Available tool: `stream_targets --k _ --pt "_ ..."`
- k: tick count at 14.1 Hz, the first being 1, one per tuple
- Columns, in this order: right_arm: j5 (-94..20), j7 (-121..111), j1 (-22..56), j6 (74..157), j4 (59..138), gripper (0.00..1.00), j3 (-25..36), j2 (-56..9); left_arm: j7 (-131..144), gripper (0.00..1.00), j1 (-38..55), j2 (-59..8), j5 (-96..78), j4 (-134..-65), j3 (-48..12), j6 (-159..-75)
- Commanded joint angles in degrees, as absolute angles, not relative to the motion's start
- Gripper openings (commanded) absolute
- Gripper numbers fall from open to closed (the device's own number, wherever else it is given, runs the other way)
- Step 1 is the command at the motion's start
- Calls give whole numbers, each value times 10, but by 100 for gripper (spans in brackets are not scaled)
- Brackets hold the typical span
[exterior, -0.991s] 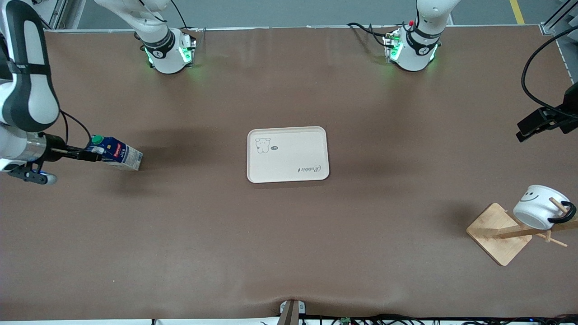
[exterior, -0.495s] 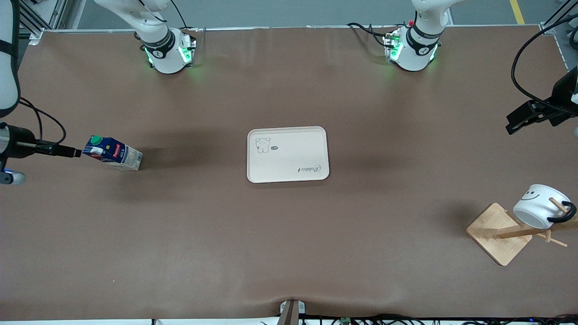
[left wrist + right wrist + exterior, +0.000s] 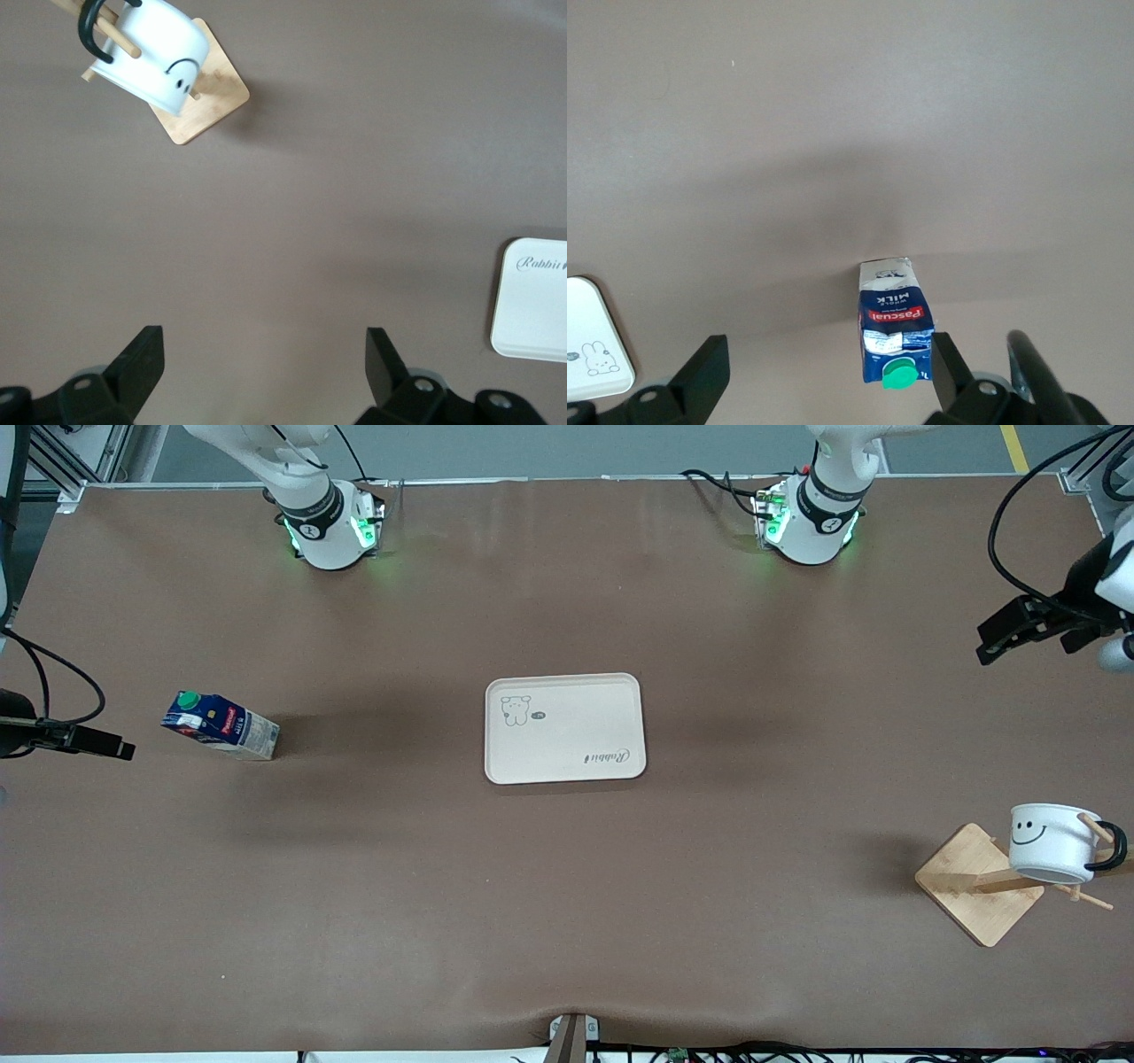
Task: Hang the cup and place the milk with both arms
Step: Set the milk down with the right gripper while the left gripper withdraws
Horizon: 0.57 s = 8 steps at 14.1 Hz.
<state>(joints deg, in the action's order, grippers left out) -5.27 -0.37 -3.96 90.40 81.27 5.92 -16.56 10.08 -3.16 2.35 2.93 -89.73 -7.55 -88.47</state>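
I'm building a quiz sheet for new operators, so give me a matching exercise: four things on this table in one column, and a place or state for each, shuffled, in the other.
Things:
1. cup
2. milk
3. tray
4. left gripper

Places or states:
A. empty, at the table's middle
B. open, holding nothing
C. hanging by its handle on the wooden rack
D. on the bare table toward the right arm's end

Pairs: 1-C, 2-D, 3-A, 4-B
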Motion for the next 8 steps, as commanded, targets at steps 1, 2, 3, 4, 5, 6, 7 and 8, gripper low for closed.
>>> stream_targets --k 1,2,3,4,5,6,7,8 --pt "-56 8 -37 847 802 100 61 -148 91 100 -8 61 19 -934 -52 -887" --pt "-71 8 -38 834 805 100 61 -139 91 100 -9 66 18 -939 -52 -885" --pt "-85 8 -37 815 817 100 62 -128 91 100 -9 70 18 -945 -54 -885" --pt "-90 5 -39 814 813 100 62 -128 94 100 -8 79 14 -957 -55 -888" --pt "-92 5 -35 817 810 100 59 -126 94 100 -9 88 3 -965 -55 -893" --pt "-95 0 -39 816 798 100 59 -127 94 100 -8 88 2 -965 -54 -893" --pt "-87 3 -37 818 766 100 62 -129 94 100 -6 88 2 -963 -54 -892" --pt "-71 4 -33 812 742 100 62 -131 91 100 -10 81 2 -960 -54 -891"
